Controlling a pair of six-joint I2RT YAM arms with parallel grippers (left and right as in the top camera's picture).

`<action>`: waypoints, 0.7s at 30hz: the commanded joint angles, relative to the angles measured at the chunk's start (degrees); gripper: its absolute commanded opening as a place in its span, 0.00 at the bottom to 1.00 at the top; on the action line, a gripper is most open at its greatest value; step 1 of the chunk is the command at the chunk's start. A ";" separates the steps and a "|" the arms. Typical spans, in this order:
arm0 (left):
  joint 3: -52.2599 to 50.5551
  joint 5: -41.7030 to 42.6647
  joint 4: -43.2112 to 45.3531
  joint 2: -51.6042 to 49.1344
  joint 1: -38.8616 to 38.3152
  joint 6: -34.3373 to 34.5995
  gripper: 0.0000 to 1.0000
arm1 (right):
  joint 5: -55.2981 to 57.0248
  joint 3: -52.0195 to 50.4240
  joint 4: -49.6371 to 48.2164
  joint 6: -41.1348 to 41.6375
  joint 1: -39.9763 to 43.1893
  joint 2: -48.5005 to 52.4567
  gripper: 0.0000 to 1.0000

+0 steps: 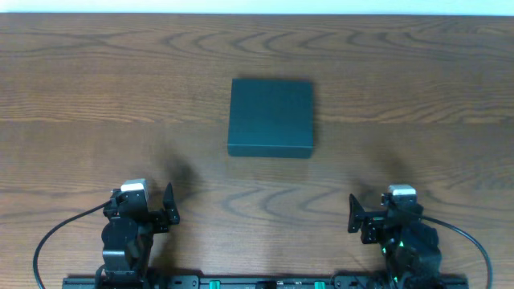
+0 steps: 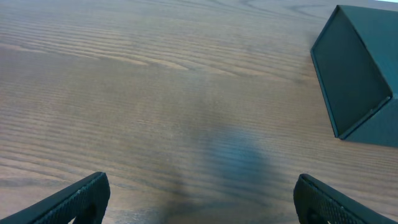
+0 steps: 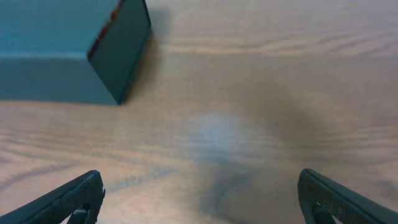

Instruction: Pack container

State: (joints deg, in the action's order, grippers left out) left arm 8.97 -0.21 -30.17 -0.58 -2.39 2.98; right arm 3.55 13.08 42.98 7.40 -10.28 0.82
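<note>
Both sets of fingers were wide apart and held nothing: left fingers, right fingers.

The container sat shut on the surface, forward of both finger pairs and in the gap between the two arms. From the left fingers it lay ahead and off to the right. From the right fingers it lay ahead and off to the left. It touched neither.

The footprint looked near-square, so there was no real long axis to line up on. Reach looked about even, with the right arm maybe slightly nearer.

Only the overhead view showed the whole top, flat and closed. The left wrist view showed one side face set inside a raised rim. The right wrist view showed a near corner with a thin reddish line at the top edge, possibly the lid seam, but I couldn't tell. Nothing to pack showed in any view.
</note>
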 commanded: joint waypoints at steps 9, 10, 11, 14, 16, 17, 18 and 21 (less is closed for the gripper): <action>-0.79 -0.20 0.04 0.37 0.24 -0.22 0.95 | -0.37 -3.87 -0.74 0.90 0.50 -0.50 0.99; -0.79 -0.20 0.04 0.37 0.24 -0.22 0.95 | -0.37 -3.87 -0.74 0.90 0.50 -0.50 0.99; -0.79 -0.20 0.04 0.37 0.24 -0.22 0.95 | -0.37 -3.87 -0.74 0.90 0.50 -0.50 0.99; -0.79 -0.20 0.04 0.37 0.24 -0.22 0.95 | -0.37 -3.87 -0.74 0.90 0.50 -0.50 0.99; -0.79 -0.20 0.04 0.37 0.24 -0.22 0.95 | -0.37 -3.87 -0.74 0.90 0.50 -0.50 0.99; -0.79 -0.20 0.04 0.37 0.24 -0.22 0.95 | -0.37 -3.87 -0.74 0.90 0.50 -0.50 0.99; -0.79 -0.20 0.04 0.37 0.24 -0.22 0.95 | -0.37 -3.87 -0.74 0.90 0.50 -0.50 0.99; -0.79 -0.20 0.04 0.37 0.24 -0.22 0.95 | -0.37 -3.87 -0.74 0.90 0.50 -0.50 0.99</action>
State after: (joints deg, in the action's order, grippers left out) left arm 8.97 -0.21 -30.17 -0.58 -2.39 2.98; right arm 3.40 10.00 42.35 7.42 -10.28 0.84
